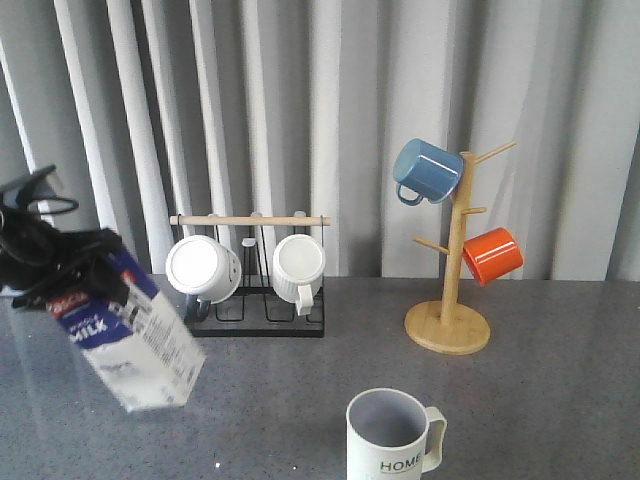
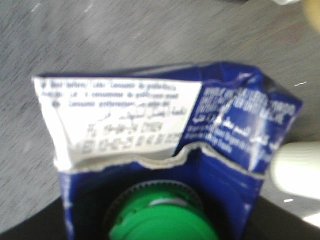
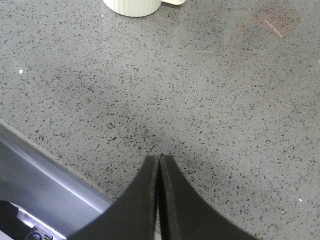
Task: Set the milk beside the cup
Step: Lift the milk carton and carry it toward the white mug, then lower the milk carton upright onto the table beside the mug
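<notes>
The milk (image 1: 140, 345), a blue-and-white carton, hangs tilted above the table at the far left. My left gripper (image 1: 78, 272) is shut on its top end. The left wrist view looks down on the carton's folded top (image 2: 150, 120) and green cap (image 2: 162, 217); the fingers are mostly hidden behind it. The cup (image 1: 392, 436), off-white with a grey inside and "HOME" lettering, stands at the front centre, well to the right of the carton. My right gripper (image 3: 159, 159) does not show in the front view. It hovers shut and empty over speckled tabletop.
A black rack (image 1: 258, 318) with two white mugs stands at the back centre. A wooden mug tree (image 1: 452, 300) with a blue and an orange mug stands at the back right. The table's edge (image 3: 45, 185) runs near my right gripper, and the off-white cup (image 3: 132, 6) stands beyond it.
</notes>
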Available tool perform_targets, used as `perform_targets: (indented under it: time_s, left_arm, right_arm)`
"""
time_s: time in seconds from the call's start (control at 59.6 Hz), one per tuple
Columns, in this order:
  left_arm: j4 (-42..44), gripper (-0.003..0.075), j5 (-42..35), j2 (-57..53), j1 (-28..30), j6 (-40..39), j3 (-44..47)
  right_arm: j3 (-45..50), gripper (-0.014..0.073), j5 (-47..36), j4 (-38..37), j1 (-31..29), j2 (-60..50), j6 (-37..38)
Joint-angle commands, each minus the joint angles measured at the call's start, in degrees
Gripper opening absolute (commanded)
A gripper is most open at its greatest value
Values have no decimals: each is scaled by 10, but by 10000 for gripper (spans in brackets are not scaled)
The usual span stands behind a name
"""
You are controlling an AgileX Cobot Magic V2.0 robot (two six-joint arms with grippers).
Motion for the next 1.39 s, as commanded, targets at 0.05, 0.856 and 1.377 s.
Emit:
perform_targets:
  time_s: [0.05,0.856,1.377]
  left_arm:
    - [-143,76,-8,-38,-12,40,-110]
    - [43,85,2,42,-211,-55,-317]
    - [62,87,2,44,-222,-74,-170]
  right_arm:
    - [-15,-8,-34,-4,-1,0,-1]
    - [-15,-8,-22,-2,-1,0,-1]
    - [-15,-8,-21,-2,-1,0,-2]
